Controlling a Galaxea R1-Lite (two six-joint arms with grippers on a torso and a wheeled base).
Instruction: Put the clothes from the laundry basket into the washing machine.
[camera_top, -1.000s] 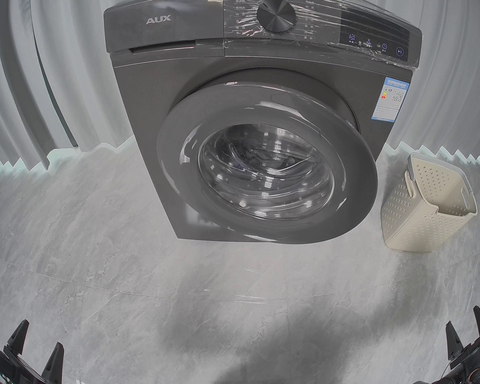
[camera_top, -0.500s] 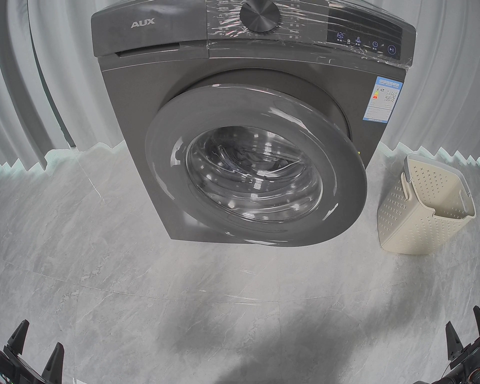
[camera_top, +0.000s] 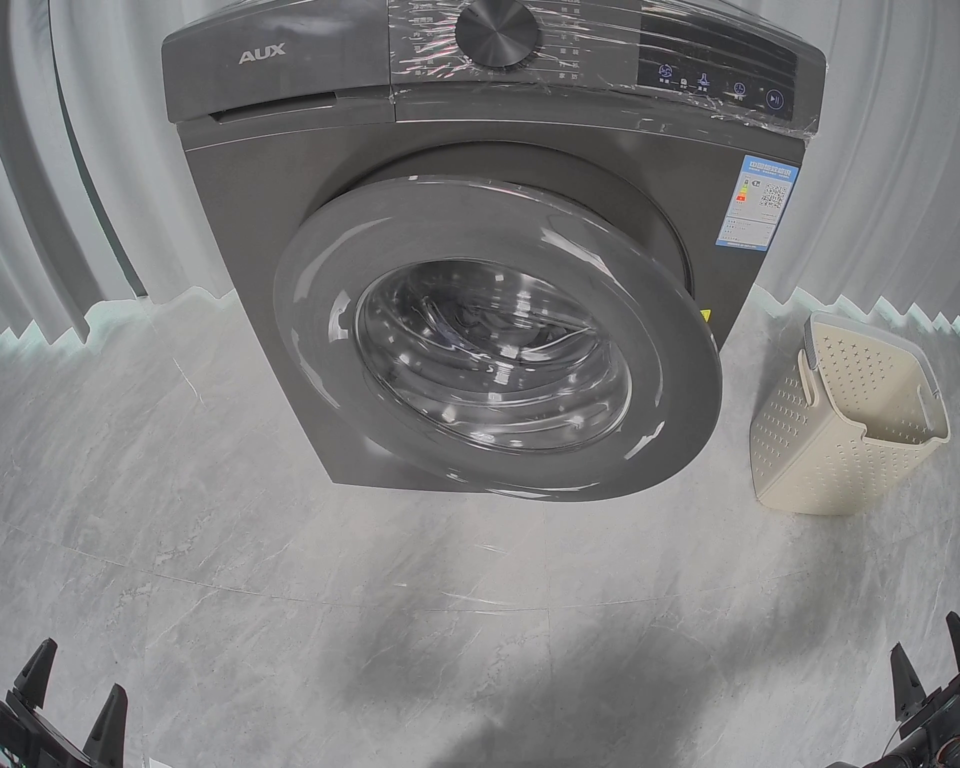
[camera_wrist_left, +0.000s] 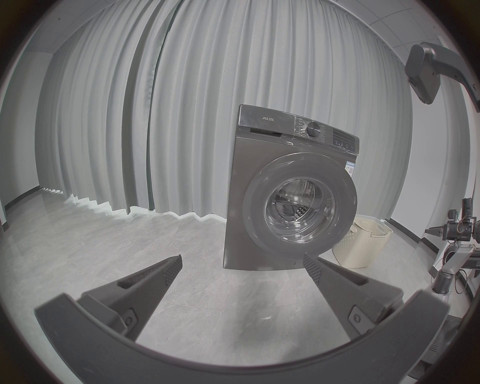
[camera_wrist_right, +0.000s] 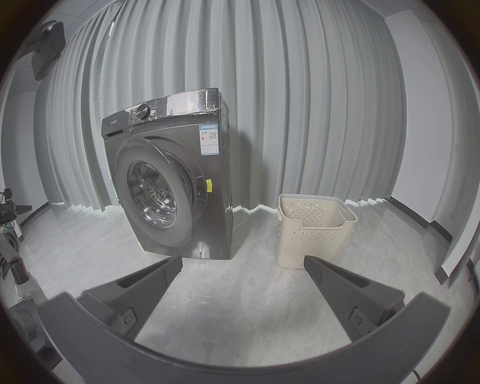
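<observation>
Nearest: our left gripper (camera_top: 80, 668) and right gripper (camera_wrist_right: 242, 260), black fingers spread wide and holding nothing, well above the grey marble-patterned tile floor (camera_top: 300, 580).

Next: a cream perforated plastic laundry basket (camera_top: 800, 440), upright on the floor near the machine's right front corner. Its inner walls are bare as far as we see, its bottom hidden.

Farthest: a dark grey front-loading washing machine (camera_top: 250, 200), its round glass door (camera_top: 495, 345) only ajar.

Risk, in our judgement: clothes snag on that half-swung door, or a careless grasp tips the light basket.

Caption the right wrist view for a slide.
Open end effector facing a grey front-loading washing machine and cream perforated plastic laundry basket.
</observation>
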